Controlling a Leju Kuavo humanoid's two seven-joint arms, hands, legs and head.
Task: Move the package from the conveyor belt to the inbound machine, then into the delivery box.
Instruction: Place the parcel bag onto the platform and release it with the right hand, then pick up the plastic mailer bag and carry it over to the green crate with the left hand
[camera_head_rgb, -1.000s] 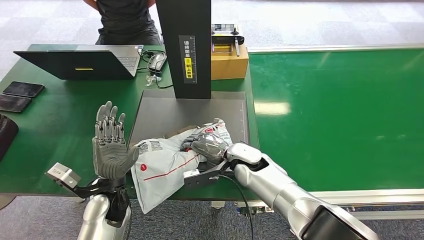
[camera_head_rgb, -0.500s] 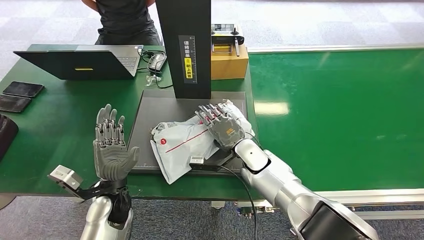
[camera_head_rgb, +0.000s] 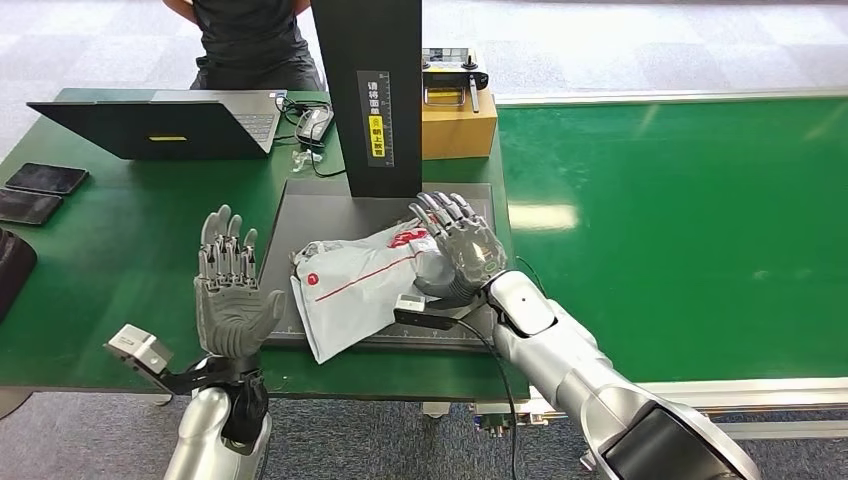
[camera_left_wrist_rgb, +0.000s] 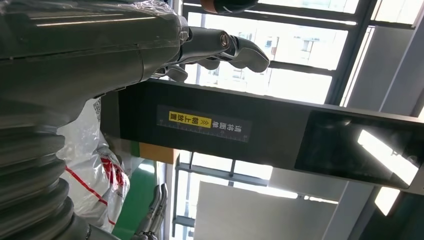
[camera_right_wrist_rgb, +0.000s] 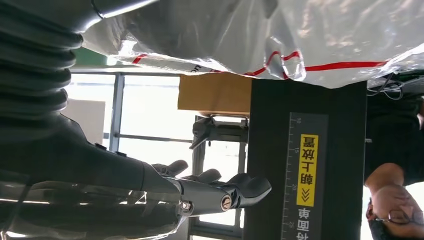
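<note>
The white package (camera_head_rgb: 355, 285) lies on the dark scanner plate (camera_head_rgb: 320, 215), just left of the right robot hand (camera_head_rgb: 458, 248) — fingers spread, palm beside the bag, gripping nothing. The left robot hand (camera_head_rgb: 232, 285) stands open, upright over the green surface (camera_head_rgb: 110, 230), with the conveyor belt (camera_head_rgb: 680, 230) to the right — tiled floor beyond.
</note>
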